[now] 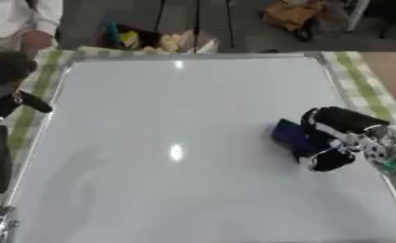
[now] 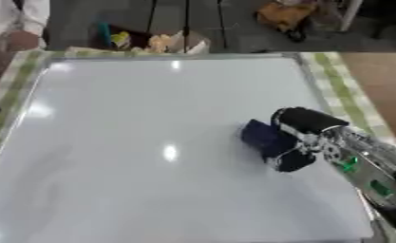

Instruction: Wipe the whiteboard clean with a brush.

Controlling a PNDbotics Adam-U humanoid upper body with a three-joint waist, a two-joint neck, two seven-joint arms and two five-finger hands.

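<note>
Our right hand (image 1: 338, 137) clenched around the dark blue brush (image 1: 290, 136), pressed on our whiteboard (image 1: 167, 118), right of centre, left hand (image 1: 10, 92) at the left edge, fingers unclear

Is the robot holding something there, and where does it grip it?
Yes: the right robot hand grips a dark blue brush by its right end, on the whiteboard.

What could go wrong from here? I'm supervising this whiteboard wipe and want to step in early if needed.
The right hand holds the blue brush near the whiteboard's right edge, so a rightward stroke might run off onto the checked cloth. The board looks glossy and unmarked, so leftover smears may be hard to spot. The left hand, at the left edge, could get in the way of a long leftward stroke.
</note>
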